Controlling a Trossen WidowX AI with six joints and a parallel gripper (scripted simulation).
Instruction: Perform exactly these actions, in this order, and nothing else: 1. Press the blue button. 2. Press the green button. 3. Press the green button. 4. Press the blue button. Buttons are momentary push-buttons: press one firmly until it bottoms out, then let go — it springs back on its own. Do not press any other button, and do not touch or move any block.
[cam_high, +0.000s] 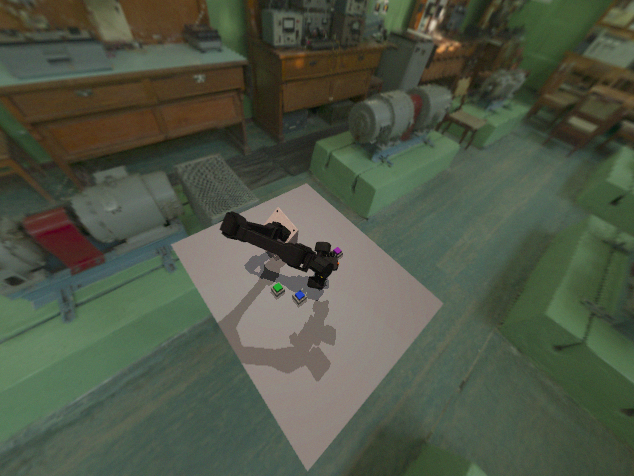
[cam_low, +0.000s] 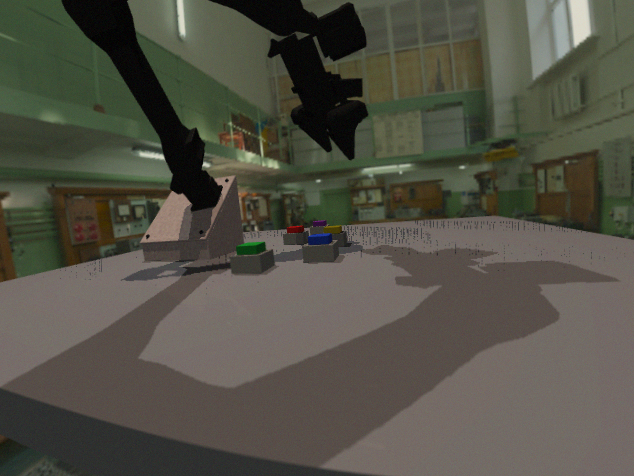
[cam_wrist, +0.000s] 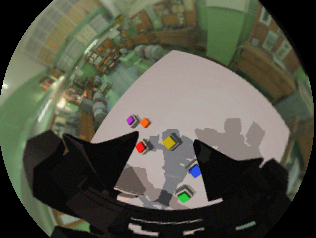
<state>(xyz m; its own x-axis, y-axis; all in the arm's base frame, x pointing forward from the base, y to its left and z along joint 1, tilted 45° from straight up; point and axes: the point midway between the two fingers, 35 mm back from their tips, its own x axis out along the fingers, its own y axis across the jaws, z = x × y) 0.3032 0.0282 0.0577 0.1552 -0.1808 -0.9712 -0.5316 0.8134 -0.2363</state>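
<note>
The blue button (cam_high: 300, 295) (cam_low: 320, 239) (cam_wrist: 195, 171) sits on a square grey base with its cap raised; in the wrist view the right finger hides part of its base. The green button (cam_high: 277, 287) (cam_low: 250, 248) (cam_wrist: 184, 197) stands beside it, nearer the arm's base, cap also raised. My gripper (cam_low: 340, 152) (cam_wrist: 167, 138) is open and empty, pointing down high above the table. It touches no button. In the wrist view both buttons lie low and right of centre, with the yellow button near the line between my fingertips. In the top view the arm hides my fingertips.
A yellow button (cam_low: 333, 229) (cam_wrist: 170, 143), a red button (cam_low: 295, 229) (cam_wrist: 141, 147) and a purple button (cam_high: 337, 251) (cam_low: 319, 223) (cam_wrist: 131, 120) stand beyond the blue one. An orange block (cam_wrist: 145, 122) lies beside the purple button. The arm's sloped mount (cam_low: 225, 225) stands behind the green button.
</note>
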